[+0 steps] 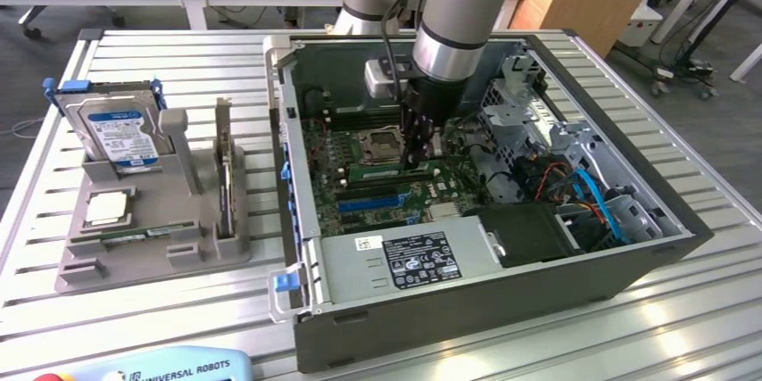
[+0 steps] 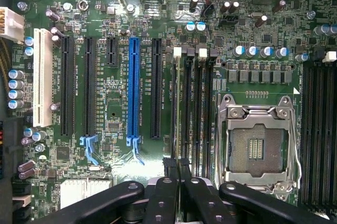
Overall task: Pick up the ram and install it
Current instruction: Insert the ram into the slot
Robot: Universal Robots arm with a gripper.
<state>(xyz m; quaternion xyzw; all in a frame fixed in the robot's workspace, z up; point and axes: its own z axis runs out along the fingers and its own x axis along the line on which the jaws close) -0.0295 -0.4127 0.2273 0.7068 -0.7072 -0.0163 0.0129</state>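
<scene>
green ram (image 2: 184, 111) on edge at the memory slots (image 2: 204, 113)
gripper (image 2: 179, 181) clenched on it; long axis runs along the slots, parallel to the cpu socket (image 2: 258, 145) and just beside it.

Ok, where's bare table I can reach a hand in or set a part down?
Bare slats between the grey holder and the teach pendant; more at the exterior view's right of the computer case. The strip between holder and case is narrow. Inside the case, around the arm, it is crowded.
</scene>
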